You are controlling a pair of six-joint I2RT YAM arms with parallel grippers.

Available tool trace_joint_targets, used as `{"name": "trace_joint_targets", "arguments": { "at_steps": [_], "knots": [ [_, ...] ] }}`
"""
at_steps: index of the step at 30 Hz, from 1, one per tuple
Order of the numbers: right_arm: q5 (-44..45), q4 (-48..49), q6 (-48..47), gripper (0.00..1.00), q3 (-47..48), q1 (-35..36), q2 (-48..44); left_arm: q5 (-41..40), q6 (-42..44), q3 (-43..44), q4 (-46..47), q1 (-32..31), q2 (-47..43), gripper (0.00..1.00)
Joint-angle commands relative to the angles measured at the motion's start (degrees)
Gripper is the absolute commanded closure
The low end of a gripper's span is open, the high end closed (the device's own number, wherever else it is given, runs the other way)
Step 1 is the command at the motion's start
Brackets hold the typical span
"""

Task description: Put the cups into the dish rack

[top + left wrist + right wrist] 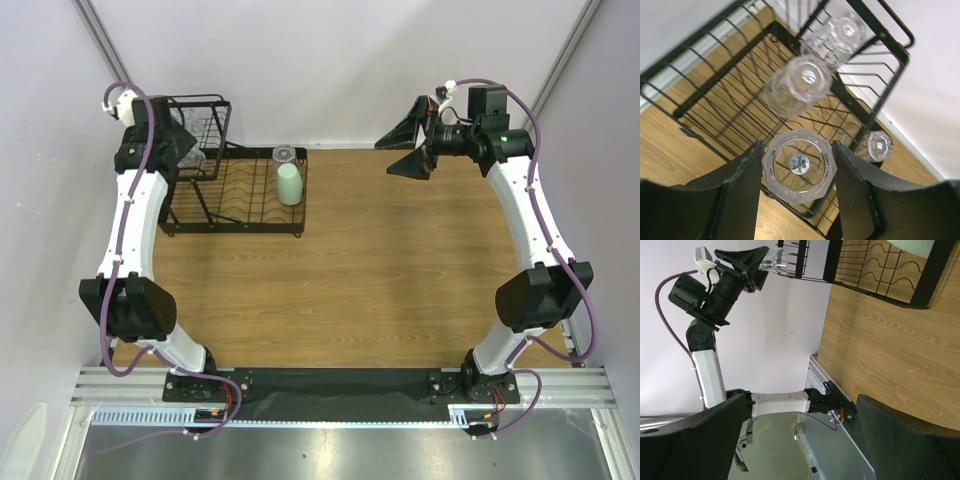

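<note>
Left arm (135, 215) stretched over black wire dish rack (235, 229), jaws gripping clear faceted octagonal glass cup (800, 166) above its basket, right arm (525, 195) raised well apart from rack, jaws wide open

You have five cups in all. Four are clear glass cups: the first glass (799, 167) is in the left gripper (797, 150), a second glass (799, 87) and a third glass (842, 32) are in the wire basket (215, 100), and a fourth glass (284, 155) is at the far right corner of the plate tray (235, 228). One is a mint-green tumbler (289, 184), at the tray's right edge. There is one dish rack (170, 215), with one basket and one tray.
</note>
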Motion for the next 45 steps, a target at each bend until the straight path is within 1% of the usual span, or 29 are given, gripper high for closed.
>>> {"name": "trace_joint_targets", "arguments": {
  "at_steps": [1, 7, 14, 31, 37, 45],
  "knots": [
    [-0.8, 0.14, -0.36, 0.0, 0.23, -0.37, -0.18, -1.1, -0.04, 2.48, -1.39, 2.24, 0.08, 0.99],
    [-0.89, 0.4, -0.28, 0.0, 0.14, -0.45, 0.17, 0.04, -0.21, 0.99, -1.13, 4.08, -0.09, 1.0],
    [-0.98, 0.4, -0.27, 0.0, -0.03, -0.54, 0.44, -0.22, -0.3, 0.28, -0.6, 4.52, 0.52, 1.0],
    [-1.24, 0.31, -0.45, 0.0, -0.38, -0.72, 0.44, -5.06, 3.57, -1.47, 0.9, 4.44, 1.93, 1.0],
    [-1.24, 0.4, -0.45, 0.0, -0.56, -0.45, 0.35, -5.58, 3.92, -3.05, 2.56, 4.52, 2.11, 1.0],
    [-1.24, 0.58, -0.27, 0.0, -0.82, -0.45, 0.35, -4.18, 4.09, -5.51, 4.06, 4.35, 1.93, 1.0]
  ]
}}
